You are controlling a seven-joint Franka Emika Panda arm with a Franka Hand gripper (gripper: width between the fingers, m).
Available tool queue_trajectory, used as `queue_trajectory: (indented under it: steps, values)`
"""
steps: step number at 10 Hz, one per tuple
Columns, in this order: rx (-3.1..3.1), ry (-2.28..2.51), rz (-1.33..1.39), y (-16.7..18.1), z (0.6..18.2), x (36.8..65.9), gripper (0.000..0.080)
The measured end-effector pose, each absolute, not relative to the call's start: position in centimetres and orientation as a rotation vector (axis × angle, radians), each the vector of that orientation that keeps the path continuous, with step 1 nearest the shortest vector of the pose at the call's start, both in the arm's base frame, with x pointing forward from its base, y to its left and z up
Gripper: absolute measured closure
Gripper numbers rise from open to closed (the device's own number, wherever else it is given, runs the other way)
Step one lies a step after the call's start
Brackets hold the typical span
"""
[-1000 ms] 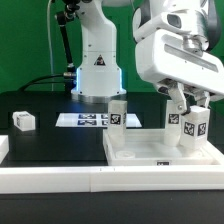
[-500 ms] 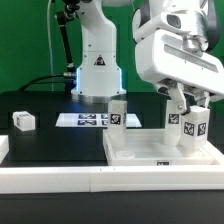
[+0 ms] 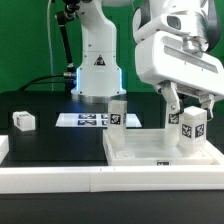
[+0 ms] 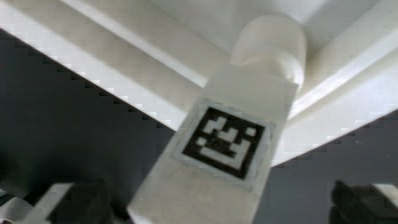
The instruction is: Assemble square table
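The white square slab (image 3: pixel 145 150) lies flat at the exterior view's right, with a tag on its front edge. A white tagged leg (image 3: pixel 193 130) stands upright on its right side, between my fingers; it fills the wrist view (image 4: pixel 231 130). My gripper (image 3: pixel 190 110) is open around this leg: in the wrist view (image 4: pixel 214 205) both dark fingertips (image 4: pixel 50 203) stand apart from it. A second leg (image 3: pixel 173 121) stands just behind it. Another leg (image 3: pixel 117 112) stands at the slab's far left corner. A loose leg block (image 3: pixel 22 120) lies on the black table at the left.
The marker board (image 3: pixel 85 120) lies behind the slab near the robot base (image 3: pixel 97 70). A long low white barrier rail (image 3: pixel 60 180) runs along the front edge. A small white part (image 3: pixel 3 148) sits at the left edge.
My fingers have spread apart and let go of the upright leg. The leg stays standing on the slab. The arm has hardly moved.
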State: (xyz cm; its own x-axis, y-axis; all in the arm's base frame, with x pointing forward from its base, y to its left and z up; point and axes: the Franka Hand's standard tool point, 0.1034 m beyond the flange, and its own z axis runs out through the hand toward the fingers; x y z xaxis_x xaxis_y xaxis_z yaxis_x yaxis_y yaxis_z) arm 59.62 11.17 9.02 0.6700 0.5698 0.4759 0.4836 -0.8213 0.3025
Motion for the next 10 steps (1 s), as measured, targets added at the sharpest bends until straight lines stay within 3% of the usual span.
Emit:
queue_trajectory:
  steps: [4,8,10]
  values:
    - [2.737,0.868,0.846,11.2,9.1,59.6,0.0151]
    - [2.782,0.858,0.809,11.4,12.6,60.0,0.0150]
    - [2.795,0.855,0.792,11.4,13.0,60.0,0.0150]
